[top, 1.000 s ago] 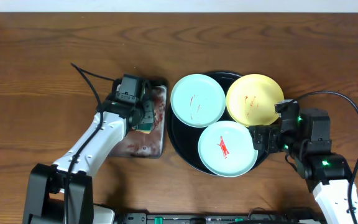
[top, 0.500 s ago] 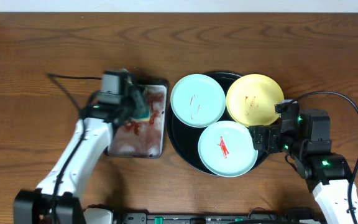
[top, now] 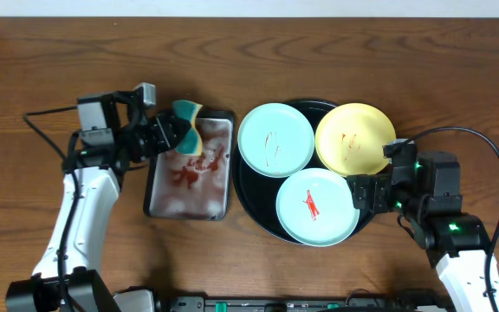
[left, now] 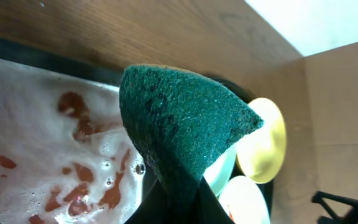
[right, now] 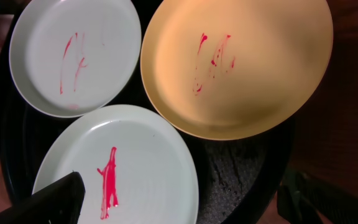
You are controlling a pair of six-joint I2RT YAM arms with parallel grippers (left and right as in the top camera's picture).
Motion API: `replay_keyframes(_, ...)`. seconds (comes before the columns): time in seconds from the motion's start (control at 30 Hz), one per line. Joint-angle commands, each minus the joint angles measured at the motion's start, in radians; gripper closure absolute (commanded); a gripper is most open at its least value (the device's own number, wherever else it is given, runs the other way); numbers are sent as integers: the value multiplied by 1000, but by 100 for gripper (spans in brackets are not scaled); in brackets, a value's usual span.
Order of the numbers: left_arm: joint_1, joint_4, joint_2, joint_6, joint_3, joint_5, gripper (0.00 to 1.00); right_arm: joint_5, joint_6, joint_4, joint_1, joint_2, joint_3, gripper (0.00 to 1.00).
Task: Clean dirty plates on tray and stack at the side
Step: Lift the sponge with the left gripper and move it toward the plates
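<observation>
Right gripper (top: pixel 359 192) stands wide open, holding nothing, at the right rim of the black tray (top: pixel 251 201). Just left of the tray sits a stained metal pan (top: pixel 189 186). On the tray lie two mint plates (top: pixel 275 139) (top: pixel 317 206) and one yellow plate (top: pixel 355 139), all smeared red. Left gripper (top: pixel 173 132), above the pan, is closed on a green sponge (top: pixel 188 137).

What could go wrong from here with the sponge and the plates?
The sponge pinched in the left tool hangs over a pan of red-stained foam; it may drip on the table or carry red onto the far blue plate. The yellow plate seems to overhang the tray rim; wiping pressure could tip or slide it.
</observation>
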Motion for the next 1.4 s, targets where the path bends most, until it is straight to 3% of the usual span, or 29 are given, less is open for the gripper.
replay_keyframes(0.0, 36, 5, -6, 37, -11, 115, 93, -4, -2, -1, -4, 0, 21, 1)
replay_keyframes(0.47, 42, 11, -6, 39, -11, 117, 93, -4, -2, -1, -4, 0, 21, 1)
replay_keyframes(0.57, 42, 69, -6, 94, -11, 171, 93, -3, -2, -1, -4, 0, 21, 1)
replay_keyframes(0.73, 42, 194, -14, 89, -11, 188, 93, 16, -2, -2, -4, 0, 21, 1)
replay_keyframes(1.37, 41, 198, -21, 89, -11, 182, 92, 18, -2, -3, -4, 2, 21, 1)
